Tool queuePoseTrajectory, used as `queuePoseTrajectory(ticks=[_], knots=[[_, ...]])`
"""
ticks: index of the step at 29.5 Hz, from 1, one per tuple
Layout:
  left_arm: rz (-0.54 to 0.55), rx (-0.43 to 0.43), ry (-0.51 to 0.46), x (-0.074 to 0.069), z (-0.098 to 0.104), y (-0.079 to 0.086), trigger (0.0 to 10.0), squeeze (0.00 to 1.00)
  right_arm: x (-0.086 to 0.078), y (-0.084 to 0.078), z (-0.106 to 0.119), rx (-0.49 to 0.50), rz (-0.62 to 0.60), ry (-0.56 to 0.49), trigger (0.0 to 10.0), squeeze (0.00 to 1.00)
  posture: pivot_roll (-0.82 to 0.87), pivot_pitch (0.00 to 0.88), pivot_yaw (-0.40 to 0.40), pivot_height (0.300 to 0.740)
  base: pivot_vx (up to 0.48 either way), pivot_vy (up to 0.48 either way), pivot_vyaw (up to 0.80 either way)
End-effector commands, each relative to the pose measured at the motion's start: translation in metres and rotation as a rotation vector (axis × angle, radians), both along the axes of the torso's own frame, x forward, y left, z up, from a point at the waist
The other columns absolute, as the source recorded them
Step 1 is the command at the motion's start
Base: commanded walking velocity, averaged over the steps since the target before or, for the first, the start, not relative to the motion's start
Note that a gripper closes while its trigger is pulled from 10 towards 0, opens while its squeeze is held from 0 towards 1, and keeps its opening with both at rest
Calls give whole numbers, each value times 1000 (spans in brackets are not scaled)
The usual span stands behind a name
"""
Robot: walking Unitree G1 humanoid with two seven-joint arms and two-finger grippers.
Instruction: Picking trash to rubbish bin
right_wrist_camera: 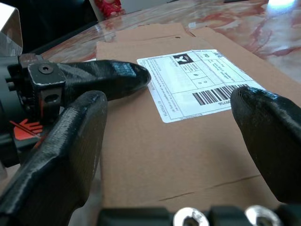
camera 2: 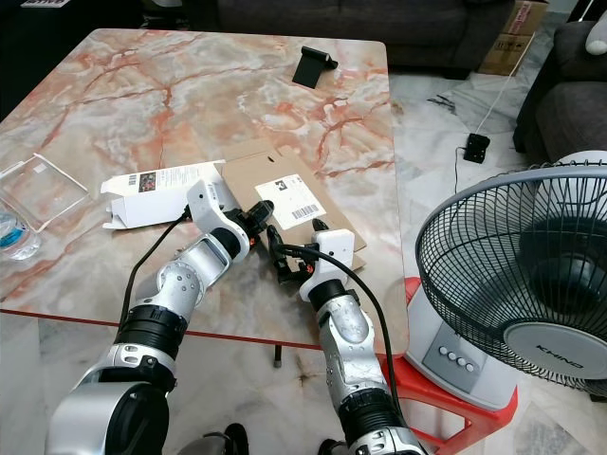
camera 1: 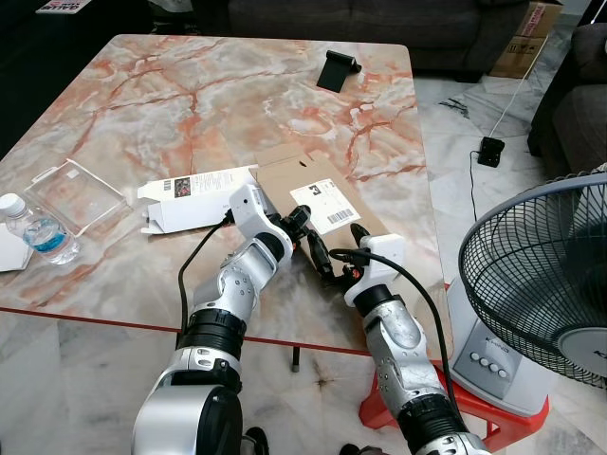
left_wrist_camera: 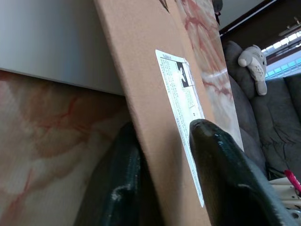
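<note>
Left gripper [camera 1: 305, 227] pinches the flat cardboard [camera 1: 318, 194] lying on the table, right gripper [camera 1: 343, 256] spread beside; thin-edge hold may slip on lifting.

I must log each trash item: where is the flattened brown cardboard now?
In the left eye view, the flattened cardboard lies near the marble table's right edge, beside the white carton. The left gripper pinches its near edge.
</note>
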State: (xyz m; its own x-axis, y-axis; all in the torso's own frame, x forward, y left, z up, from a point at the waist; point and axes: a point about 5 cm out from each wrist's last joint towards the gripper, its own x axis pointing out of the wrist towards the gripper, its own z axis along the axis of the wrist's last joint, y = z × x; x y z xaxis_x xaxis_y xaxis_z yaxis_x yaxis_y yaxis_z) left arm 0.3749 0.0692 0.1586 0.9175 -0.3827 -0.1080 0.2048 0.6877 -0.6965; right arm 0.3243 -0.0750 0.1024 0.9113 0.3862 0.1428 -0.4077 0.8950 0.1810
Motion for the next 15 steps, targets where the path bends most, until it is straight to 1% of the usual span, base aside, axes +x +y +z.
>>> queuePoseTrajectory(ticks=[1,4,7,9,10,12,14,15], knots=[[-45,-42,24,-9,-6,-20,0,0,1,3,2,-1,3,-7,10000,0,-13,133,29,740,0,0,0],[-46,-37,25,-10,-8,-19,0,0,4,2,6,2,-4,-18,10000,0,-10,126,30,740,0,0,0],[-20,-14,10,-10,-8,-14,0,0,8,0,14,15,-26,-52,10000,0,-8,115,32,740,0,0,0],[-32,28,-21,-10,-6,-13,0,0,11,-2,18,22,-33,-69,10000,0,-6,108,32,740,0,0,0],[-33,91,-52,-11,-4,-11,0,0,13,-4,23,24,-43,-84,10000,0,-6,103,32,740,0,0,0],[-2,148,-93,-10,1,-6,0,0,16,-6,29,24,-57,-105,10000,0,-4,99,34,740,0,0,0],[1,152,-96,-10,2,-5,0,0,16,-7,30,24,-58,-107,10000,0,-4,99,34,740,0,0,0],[64,182,-170,-8,15,5,0,0,21,-11,41,29,-78,-144,10000,0,2,87,33,740,0,0,0]])
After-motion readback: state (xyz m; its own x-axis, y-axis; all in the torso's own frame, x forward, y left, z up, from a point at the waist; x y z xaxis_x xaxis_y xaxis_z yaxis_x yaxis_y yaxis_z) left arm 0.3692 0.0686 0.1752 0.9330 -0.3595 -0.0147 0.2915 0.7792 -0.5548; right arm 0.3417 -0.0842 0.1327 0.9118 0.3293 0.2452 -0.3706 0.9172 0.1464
